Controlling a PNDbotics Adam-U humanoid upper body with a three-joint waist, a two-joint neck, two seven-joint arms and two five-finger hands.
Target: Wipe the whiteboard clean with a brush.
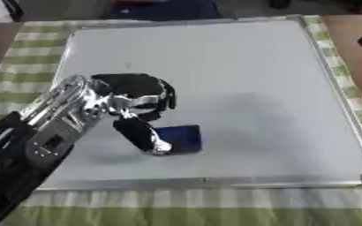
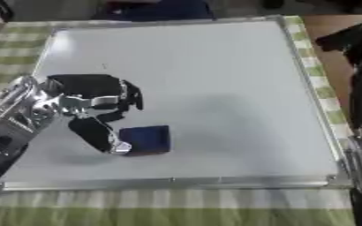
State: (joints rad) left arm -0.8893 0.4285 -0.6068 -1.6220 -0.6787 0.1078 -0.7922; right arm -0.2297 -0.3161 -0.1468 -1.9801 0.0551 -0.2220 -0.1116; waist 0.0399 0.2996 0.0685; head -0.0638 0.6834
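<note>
**Left eye view: your left hand at the brush on the whiteboard**

Left eye view shows your left hand [image 1: 134,99] over the near-left part of the whiteboard [image 1: 238,79], fingers curled and the thumb [image 1: 141,134] reaching down toward the left edge of the dark blue brush [image 1: 180,138]. The brush lies flat on the board, just beside the thumb tip, near the board's front edge. The board's surface looks clean and grey-white. It rests on a worktop covered by a green checked cloth [image 1: 215,207]. Your right hand [image 2: 340,39] shows dark at the right edge in the right eye view; you cannot tell its finger state.
</note>
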